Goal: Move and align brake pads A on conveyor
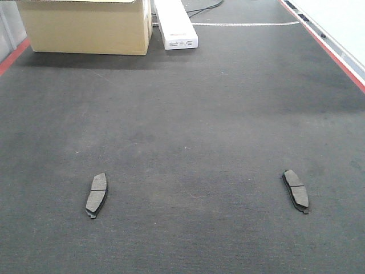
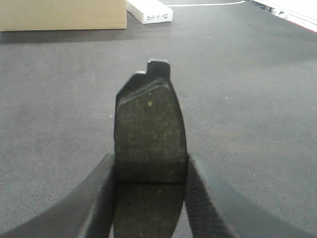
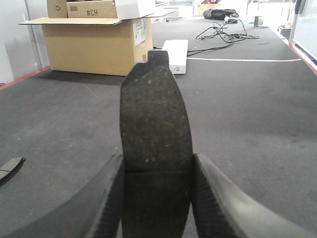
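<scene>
Conveyor [image 1: 188, 114] wide; each pincer [image 2: 151, 173] [image 3: 157, 183] grips brake pad.

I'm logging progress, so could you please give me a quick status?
Left hand shut on a brake pad; right hand likewise. Two pads on conveyor, apart. Cardboard box far end.

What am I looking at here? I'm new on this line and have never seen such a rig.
It is a two-armed robot, seen through three cameras. The front-facing view looks down on the conveyor, a dark felt-like belt with red edge stripes. Two brake pads lie flat on it: the left pad and the right pad. A cardboard box and a white box sit farther back. The other two cameras ride on the wrists. The left gripper clamps a third pad between its fingers; the right gripper clamps a fourth pad.
</scene>
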Available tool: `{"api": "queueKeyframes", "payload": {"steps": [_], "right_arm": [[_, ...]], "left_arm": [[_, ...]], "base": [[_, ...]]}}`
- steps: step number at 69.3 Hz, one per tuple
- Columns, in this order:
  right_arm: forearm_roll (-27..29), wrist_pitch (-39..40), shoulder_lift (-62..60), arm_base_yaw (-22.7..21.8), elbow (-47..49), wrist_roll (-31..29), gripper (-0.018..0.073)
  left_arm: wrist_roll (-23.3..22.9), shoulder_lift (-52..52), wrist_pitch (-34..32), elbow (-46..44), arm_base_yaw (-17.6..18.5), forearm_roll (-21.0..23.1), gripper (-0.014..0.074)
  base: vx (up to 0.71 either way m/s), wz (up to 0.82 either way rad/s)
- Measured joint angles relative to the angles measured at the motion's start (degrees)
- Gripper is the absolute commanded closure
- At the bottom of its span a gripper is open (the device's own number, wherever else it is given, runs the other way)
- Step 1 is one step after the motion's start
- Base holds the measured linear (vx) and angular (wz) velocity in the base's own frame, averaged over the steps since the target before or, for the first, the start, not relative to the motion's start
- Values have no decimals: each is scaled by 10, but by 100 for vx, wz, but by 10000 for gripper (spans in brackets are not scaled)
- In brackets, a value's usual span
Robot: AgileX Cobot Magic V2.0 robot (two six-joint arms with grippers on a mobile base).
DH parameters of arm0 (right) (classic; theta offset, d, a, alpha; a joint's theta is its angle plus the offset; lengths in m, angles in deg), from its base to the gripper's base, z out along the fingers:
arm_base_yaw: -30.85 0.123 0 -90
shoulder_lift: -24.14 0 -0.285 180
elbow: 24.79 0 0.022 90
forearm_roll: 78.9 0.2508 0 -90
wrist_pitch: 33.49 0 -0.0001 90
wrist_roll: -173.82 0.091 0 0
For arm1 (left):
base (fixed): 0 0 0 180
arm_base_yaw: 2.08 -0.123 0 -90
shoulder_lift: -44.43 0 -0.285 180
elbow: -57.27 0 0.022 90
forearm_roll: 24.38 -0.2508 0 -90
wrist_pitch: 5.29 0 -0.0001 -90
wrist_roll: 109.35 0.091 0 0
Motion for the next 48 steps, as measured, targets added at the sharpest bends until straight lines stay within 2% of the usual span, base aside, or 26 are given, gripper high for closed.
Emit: {"api": "queueKeyframes", "payload": {"steps": [48], "right_arm": [[0,0,0,0,0,0,564]], "left_arm": [[0,0,0,0,0,0,603]], "base": [[0,0]]}}
